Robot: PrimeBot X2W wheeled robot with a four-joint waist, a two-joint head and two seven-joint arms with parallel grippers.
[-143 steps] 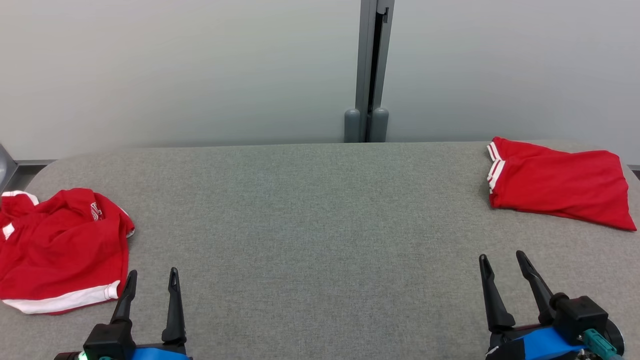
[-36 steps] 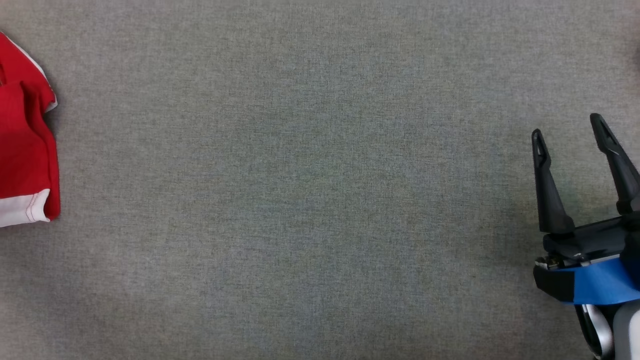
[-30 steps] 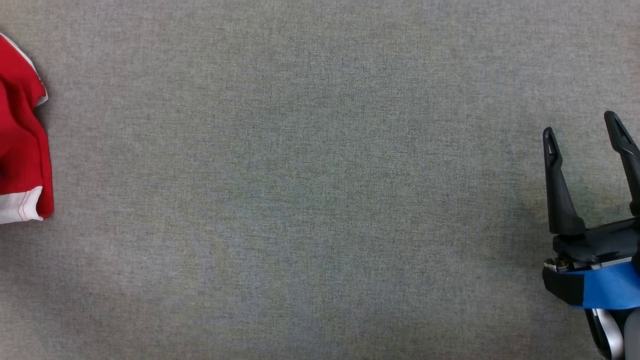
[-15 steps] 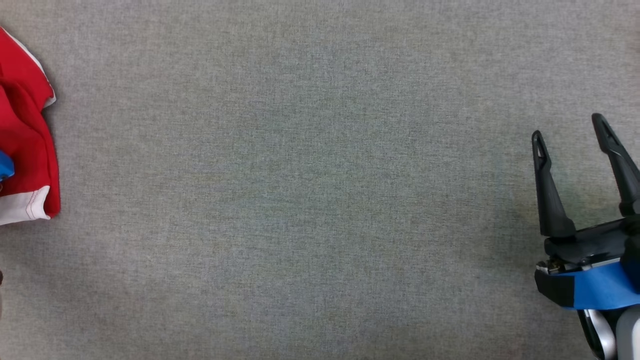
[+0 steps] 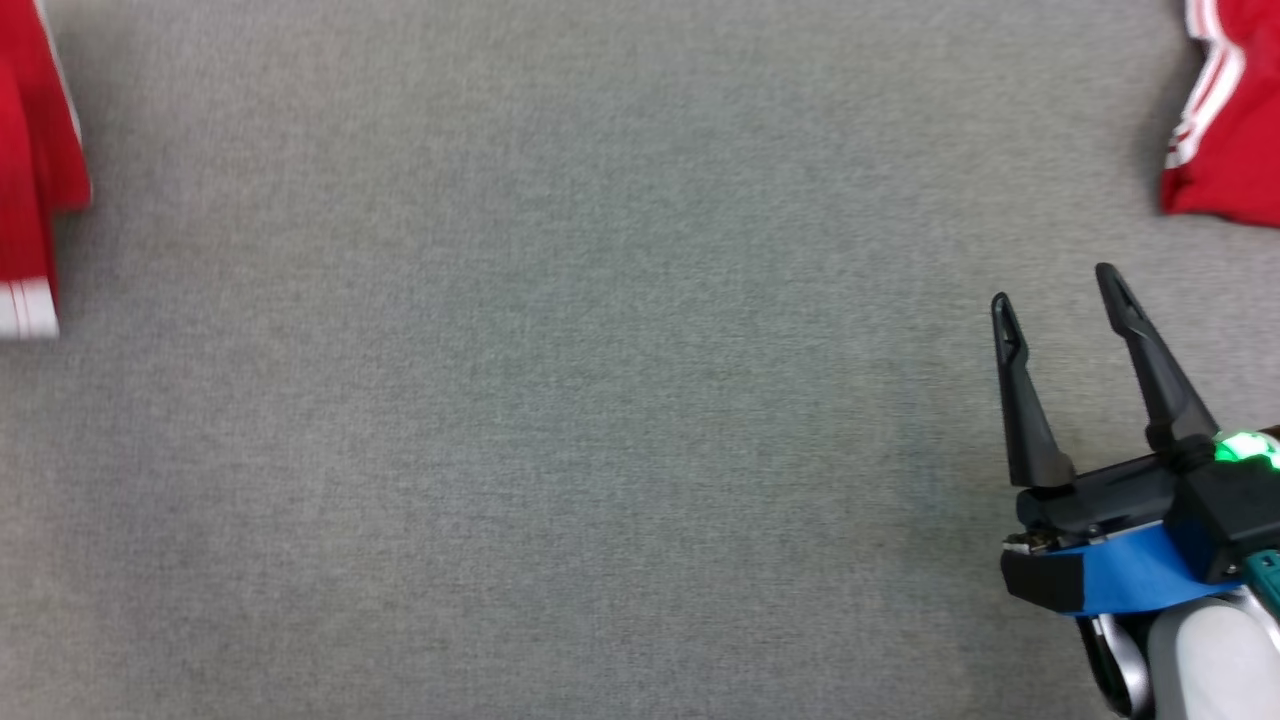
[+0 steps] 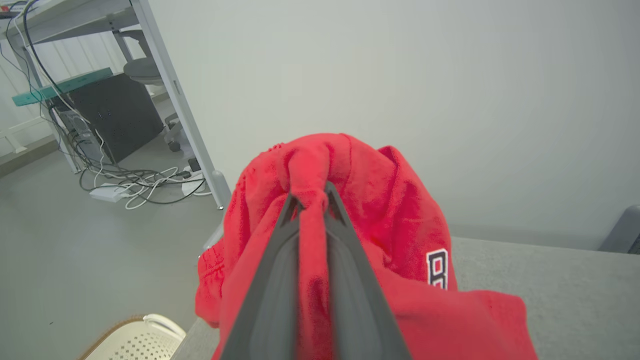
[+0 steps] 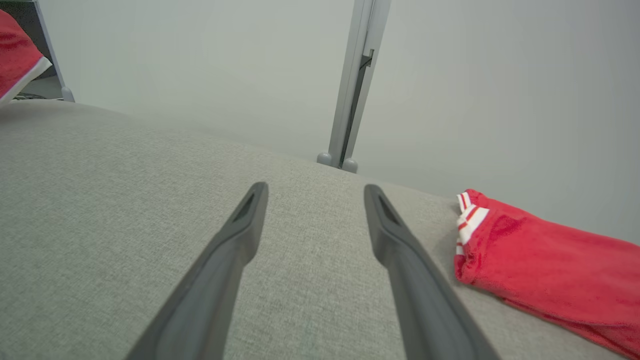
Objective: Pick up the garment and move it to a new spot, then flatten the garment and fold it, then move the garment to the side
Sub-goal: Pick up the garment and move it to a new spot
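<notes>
**Far left, off the bench.** A white perforated basket (image 6: 145, 337) stands on the floor (image 6: 75, 260) below the bench end. Its inside is hidden from this side, so its contents cannot be stated.

**Left end.** The garment (image 6: 390, 225) is red with a white letter patch. It is bunched in the left gripper (image 6: 312, 195). The jaws are drawn almost together on a thick fold of the cloth, which drapes over and round both fingers. In the head view the garment (image 5: 30, 150) shows as a blurred red strip with a white band at the left edge. From the right wrist view its lower edge appears to hang clear of the surface.

**Centre.** The bench (image 5: 600, 400) is grey, cloth-covered and bare across its middle.

Assessment: the step in hand is the carry to a new spot, which puts the task at an early stage. Flattening, folding and setting aside are not yet done.

To do this step well:
- Keep the pinch firm.
- Hold the garment high enough that no hem drags.
- Travel to the bare middle of the bench.
- Lower gradually so the cloth trails out instead of heaping.

A single bunched grip will leave the cloth crumpled, so expect a second hold to be needed.

**Right.** The right gripper (image 5: 1055, 287) sits low over the bench with its jaws spread wide and nothing between them. It is well placed to take a second edge.

**Far right.** A folded red piece (image 5: 1230, 130) with white stripes lies at the bench end, near the right gripper but apart from it. The set-down should be kept well apart from this piece.
</notes>
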